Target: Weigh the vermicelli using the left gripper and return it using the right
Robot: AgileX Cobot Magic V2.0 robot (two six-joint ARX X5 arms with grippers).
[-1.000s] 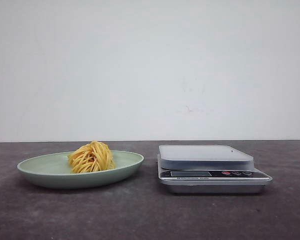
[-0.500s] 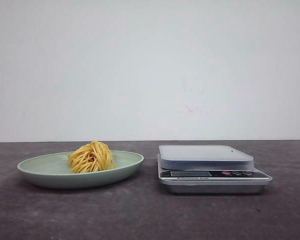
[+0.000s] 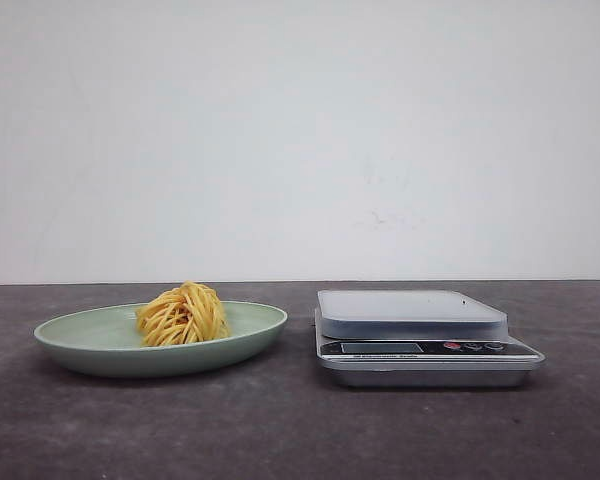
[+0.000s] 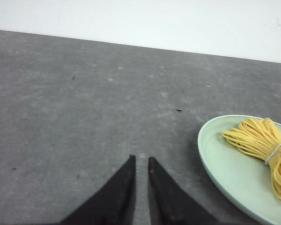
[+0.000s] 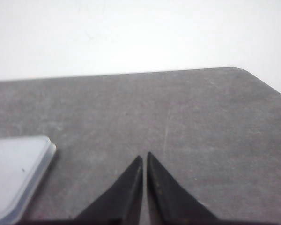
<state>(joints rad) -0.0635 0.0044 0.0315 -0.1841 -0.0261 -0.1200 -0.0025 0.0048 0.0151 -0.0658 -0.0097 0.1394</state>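
Grey bench [image 3: 280, 430] against a plain white wall. Vermicelli [image 3: 183, 314] sits as a tied nest on the pale green plate [image 3: 90, 340], left of the scale [image 3: 420, 340]; scale platform bare. Left gripper [image 4: 141, 161]: fingers nearly closed, narrow gap, holding nothing, held back from the plate. Right gripper [image 5: 144, 159]: fingers almost together, empty, away from the scale. Weighing not begun. Risks, as I judge: fingers need opening before the approach; loose strands may slip from a shallow pinch; a low approach may nudge the plate.
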